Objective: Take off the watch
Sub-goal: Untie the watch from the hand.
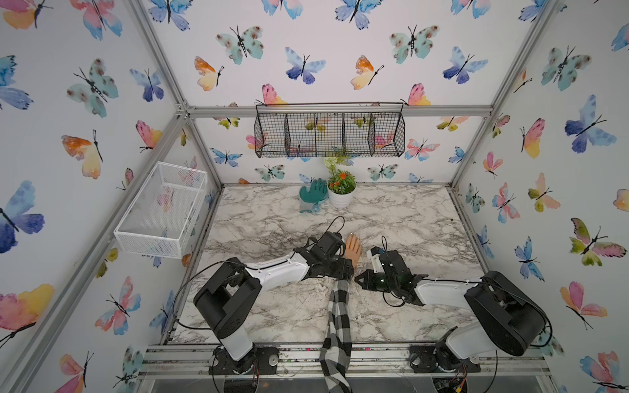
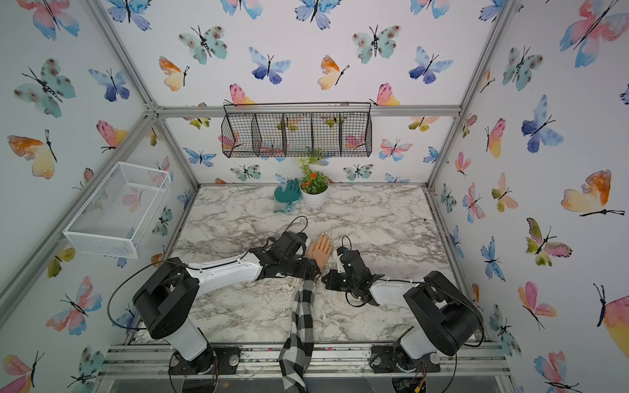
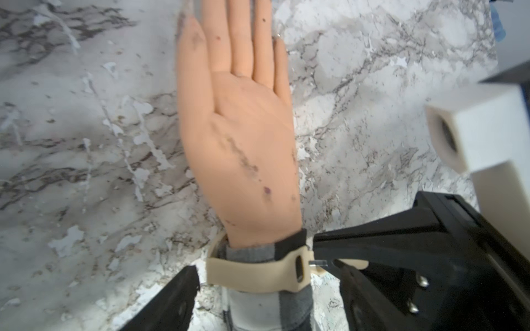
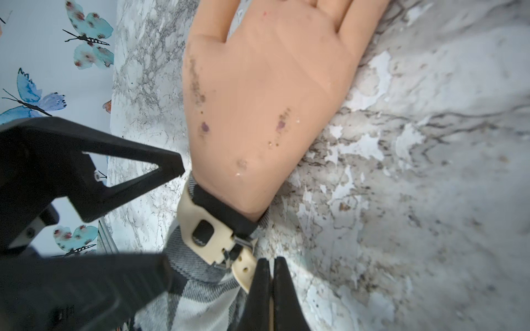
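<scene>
A black-and-white checked fabric sleeve [image 1: 337, 323] crosses the near edge of the marble-patterned bench [image 1: 408, 221] about midway along it and runs toward the middle. At its cuff sits the beige-strapped watch [image 3: 252, 272], wrapped around the wrist over the cloth; only the strap, its keeper loop and the metal buckle show, and the case is hidden from every view. The black left claw [image 3: 268, 270] reaches in from the left edge's side with its jaws apart, one on each side of the wrist and close beside the strap, gripping nothing. The black right claw [image 4: 271, 262], coming from the right edge's side, has its jaws together, pinched on the watch's loose, hole-punched strap tail just past the buckle. Beyond the cuff the peach-coloured plastic mannequin hand [image 1: 353, 250] lies flat on the bench, palm upward, fingers pointing to the far edge, smudged with dark marks. Against the far edge, near its middle, a teal rubber glove [image 1: 313, 195] leans beside a white ribbed pot of orange-flowered greenery [image 1: 341, 195], the two touching. Above them a black wire basket [image 1: 330, 132] hangs on the far wall, and a white mesh basket [image 1: 163, 211] is fixed to the left wall.
</scene>
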You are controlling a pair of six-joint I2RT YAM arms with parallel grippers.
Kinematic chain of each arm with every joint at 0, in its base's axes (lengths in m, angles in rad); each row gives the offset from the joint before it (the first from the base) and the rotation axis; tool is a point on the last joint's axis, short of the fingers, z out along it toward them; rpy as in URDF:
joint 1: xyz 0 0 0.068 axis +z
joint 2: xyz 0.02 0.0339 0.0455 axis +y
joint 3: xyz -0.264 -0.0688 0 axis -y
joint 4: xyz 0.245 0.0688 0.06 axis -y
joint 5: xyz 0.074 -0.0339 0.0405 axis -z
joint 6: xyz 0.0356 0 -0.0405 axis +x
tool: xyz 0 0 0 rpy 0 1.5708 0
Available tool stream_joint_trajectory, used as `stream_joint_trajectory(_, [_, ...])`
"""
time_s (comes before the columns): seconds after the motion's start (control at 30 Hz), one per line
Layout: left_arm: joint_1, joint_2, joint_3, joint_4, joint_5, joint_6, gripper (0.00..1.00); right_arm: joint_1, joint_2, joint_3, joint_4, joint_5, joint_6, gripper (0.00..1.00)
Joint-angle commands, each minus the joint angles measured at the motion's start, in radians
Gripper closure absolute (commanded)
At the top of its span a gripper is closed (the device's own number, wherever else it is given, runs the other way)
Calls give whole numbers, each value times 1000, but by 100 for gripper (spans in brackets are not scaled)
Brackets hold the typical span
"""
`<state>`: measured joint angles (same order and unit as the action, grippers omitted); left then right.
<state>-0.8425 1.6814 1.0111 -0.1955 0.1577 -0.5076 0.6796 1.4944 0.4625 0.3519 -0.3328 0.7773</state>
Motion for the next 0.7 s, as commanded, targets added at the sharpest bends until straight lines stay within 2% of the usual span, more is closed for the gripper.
stream_joint_trajectory(0.0, [-43,40,46,-91,-81,46,19,4,7,-17,10,-28,2,98])
stream_joint_trajectory(0.3, [-108,117,147,-202,-230,74,20,4,7,-24,22,-28,5,98])
stream_joint_trajectory(0.67, [-136,156,206,-287,-357,112,21,4,12,-25,25,-28,5,98])
